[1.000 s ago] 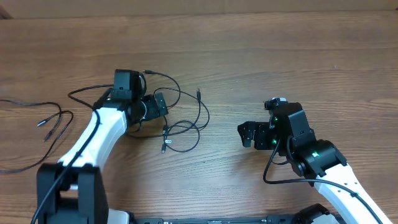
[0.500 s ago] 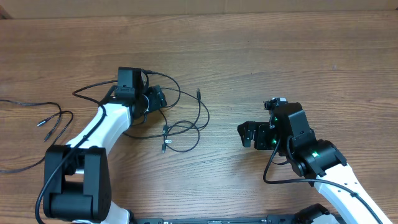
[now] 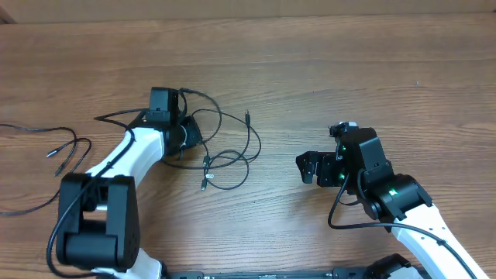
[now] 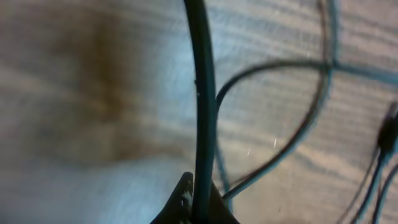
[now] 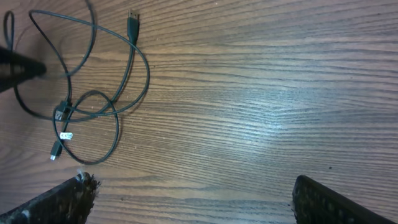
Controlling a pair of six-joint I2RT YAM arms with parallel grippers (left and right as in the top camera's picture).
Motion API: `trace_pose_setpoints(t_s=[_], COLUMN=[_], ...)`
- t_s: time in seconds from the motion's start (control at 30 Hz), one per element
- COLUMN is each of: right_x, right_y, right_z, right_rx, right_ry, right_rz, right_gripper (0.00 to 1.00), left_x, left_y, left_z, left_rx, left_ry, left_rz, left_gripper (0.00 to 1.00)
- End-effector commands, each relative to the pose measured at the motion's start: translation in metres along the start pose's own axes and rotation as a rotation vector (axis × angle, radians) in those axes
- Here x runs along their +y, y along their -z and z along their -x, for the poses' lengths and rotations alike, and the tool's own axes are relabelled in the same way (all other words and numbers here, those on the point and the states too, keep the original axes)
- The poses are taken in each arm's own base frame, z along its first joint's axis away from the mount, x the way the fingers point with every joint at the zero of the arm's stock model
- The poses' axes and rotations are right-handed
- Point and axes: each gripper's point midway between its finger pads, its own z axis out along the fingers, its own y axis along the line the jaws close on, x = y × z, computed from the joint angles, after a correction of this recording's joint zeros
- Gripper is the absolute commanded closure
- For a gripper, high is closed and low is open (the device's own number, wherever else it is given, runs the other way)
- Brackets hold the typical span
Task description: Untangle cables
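At the far left of the table point(image 3: 349, 70), a stray cord point(image 3: 66, 151) lies by itself in a loose curl. Its small plug tips rest on the wood, well apart from everything else.

Moving right, the white left arm point(image 3: 116, 163) reaches up across the table. Its forearm lies over the near-left edge of the tangle, so I can't see what's under it. The left gripper point(image 3: 192, 133) is down in the mess and pinched tight. From the left wrist camera, one dark strand point(image 4: 202, 93) runs straight up out of the closed fingertips point(image 4: 186, 196), with blurred loops crossing behind it.

Next come the cables point(image 3: 229, 151) themselves, thin black loops spread across the middle-left of the table and overlapping one another. One plug tip point(image 3: 247, 116) points off toward the far side, and two more point(image 3: 204, 174) sit close together on the near side where the loops cross.

Further right, well apart from the tangle, the right gripper point(image 3: 308, 167) hovers with its jaws spread wide and nothing between them. Its wrist camera looks toward the loops point(image 5: 93, 106) at the upper left, with a dark finger point(image 5: 68, 199) in each lower corner.
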Motion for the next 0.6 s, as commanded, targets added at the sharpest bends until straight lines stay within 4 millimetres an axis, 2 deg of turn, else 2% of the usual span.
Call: trace_pose_setpoints(t_s=[0.0,0.27,0.37,0.4,0.57], right_x=[0.001,0.001,0.001,0.001,0.0], right_y=[0.001,0.001,0.001,0.001,0.001], right_z=[0.002,0.002,0.002,0.002,0.0], right_rx=[-0.009,-0.009,-0.009,-0.009,0.001], right_ry=[0.006,0.006,0.006,0.006,0.005], right_rz=[-0.001,-0.001,0.0,0.0,-0.005], right_gripper=[0.01,0.01,0.01,0.01,0.01], left_x=[-0.008,-0.012,-0.011,-0.002,0.075], left_y=[0.049,0.163,0.185,0.19,0.224], left_z=[0.027,0.031,0.021,0.019,0.036], left_rx=[-0.104,-0.198,-0.207,-0.212,-0.355], left_ry=[-0.046,-0.283,-0.386,-0.39,-0.069], left_rz=[-0.02,-0.013,0.001,0.044,0.428], left_gripper=[0.96,0.95,0.91,0.96,0.96])
